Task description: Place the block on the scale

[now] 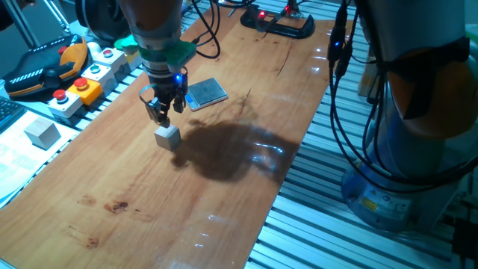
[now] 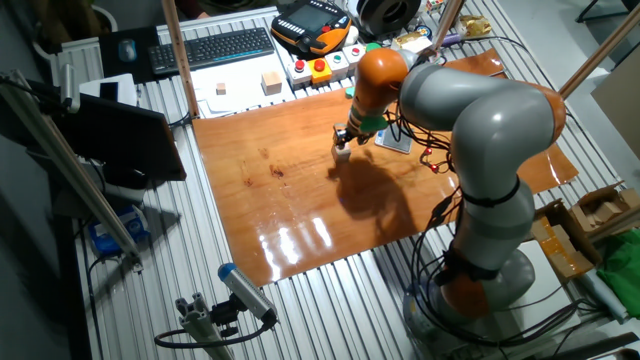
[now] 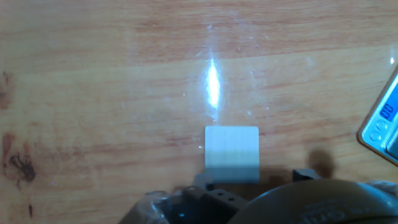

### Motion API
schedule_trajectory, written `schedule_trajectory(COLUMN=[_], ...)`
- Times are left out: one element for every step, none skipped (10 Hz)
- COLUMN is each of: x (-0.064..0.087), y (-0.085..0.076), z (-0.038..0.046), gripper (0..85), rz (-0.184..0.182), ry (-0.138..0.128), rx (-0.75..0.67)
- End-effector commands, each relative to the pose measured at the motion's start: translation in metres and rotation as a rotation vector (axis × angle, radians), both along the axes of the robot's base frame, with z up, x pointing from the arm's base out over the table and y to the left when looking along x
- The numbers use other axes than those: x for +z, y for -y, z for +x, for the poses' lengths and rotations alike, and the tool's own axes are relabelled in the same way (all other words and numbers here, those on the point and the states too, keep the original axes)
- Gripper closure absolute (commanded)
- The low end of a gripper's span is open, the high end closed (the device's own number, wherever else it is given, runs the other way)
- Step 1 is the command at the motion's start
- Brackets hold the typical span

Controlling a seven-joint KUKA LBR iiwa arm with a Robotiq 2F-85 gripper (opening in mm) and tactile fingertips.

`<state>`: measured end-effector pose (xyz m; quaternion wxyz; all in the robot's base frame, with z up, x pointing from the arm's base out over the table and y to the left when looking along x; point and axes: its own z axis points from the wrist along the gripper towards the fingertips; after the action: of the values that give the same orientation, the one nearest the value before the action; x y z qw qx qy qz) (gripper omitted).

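Note:
The block [image 1: 167,136] is a small pale cube that stands on the wooden table, apart from the scale. It also shows in the other fixed view [image 2: 342,152] and in the hand view [image 3: 231,154]. My gripper [image 1: 166,112] hangs just above the block with its fingers spread and nothing between them. The scale [image 1: 206,93], thin with a bluish shiny top, lies flat a short way behind and to the right of the gripper. It shows in the other fixed view [image 2: 393,141], and its corner shows at the right edge of the hand view [image 3: 380,124].
A larger whiter cube [image 1: 42,133] sits off the table's left side. Button boxes [image 1: 82,84] and a handheld pendant [image 1: 45,67] lie at the back left. A black clamp [image 1: 278,24] sits at the table's far end. The table's right edge [image 1: 299,164] drops to a slatted aluminium base.

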<state>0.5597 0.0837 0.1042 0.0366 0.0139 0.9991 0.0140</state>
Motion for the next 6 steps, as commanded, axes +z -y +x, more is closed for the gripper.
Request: schedule_trajectory(x=[-0.003, -0.007, -0.011, -0.015, -0.019, -0.022], y=[-0.001, -0.003, -0.006, -0.008, -0.01, -0.011], z=[0.0021, 0.0033, 0.0045, 0.0057, 0.0068, 0.0079], gripper=[6.3, 7.0, 7.3, 7.7, 7.7, 7.7], rz=[0.004, 0.003, 0.002, 0.003, 0.003, 0.003], ry=[0.0, 0.006, 0.009, 0.012, 0.013, 0.015], rx=[-0.002, -0.009, -0.019, -0.026, -0.031, -0.033])
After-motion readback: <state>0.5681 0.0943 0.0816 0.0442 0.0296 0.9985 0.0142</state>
